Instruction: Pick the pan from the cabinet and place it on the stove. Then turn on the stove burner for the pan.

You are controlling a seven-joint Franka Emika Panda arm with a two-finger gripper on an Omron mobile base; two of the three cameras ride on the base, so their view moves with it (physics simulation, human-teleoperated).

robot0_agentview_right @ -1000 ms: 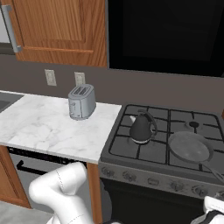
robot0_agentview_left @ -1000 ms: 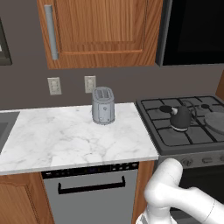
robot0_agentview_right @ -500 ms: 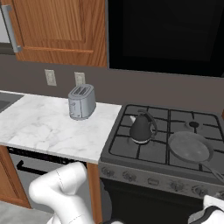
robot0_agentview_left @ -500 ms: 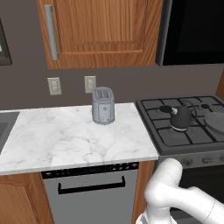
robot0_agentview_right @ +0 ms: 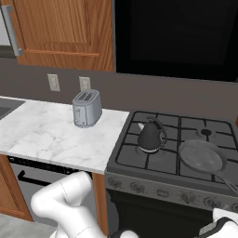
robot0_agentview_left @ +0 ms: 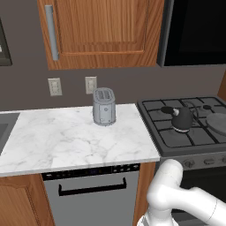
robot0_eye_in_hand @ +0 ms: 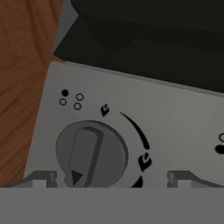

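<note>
The pan [robot0_agentview_right: 202,157] lies flat on the front right burner of the stove [robot0_agentview_right: 135,155], its handle pointing toward the front right; its rim also shows at the right edge [robot0_agentview_left: 218,123] of the stove [robot0_agentview_left: 159,121]. The cabinet [robot0_agentview_left: 101,31] [robot0_agentview_right: 56,32] hangs above the counter with its doors closed. My gripper [robot0_eye_in_hand: 111,178] is open, right in front of the stove's grey control panel. A round grey knob [robot0_eye_in_hand: 92,155] sits between the fingertips, nearer the left one, and neither tip touches it. The knob's pointer faces down toward the camera.
A small black kettle [robot0_agentview_right: 150,135] stands on the front left burner, beside the pan. A silver toaster [robot0_agentview_left: 104,106] sits on the marble counter [robot0_agentview_left: 66,141], above a dishwasher [robot0_agentview_left: 90,194]. Reddish wood [robot0_eye_in_hand: 22,65] borders the control panel on the left in the hand view.
</note>
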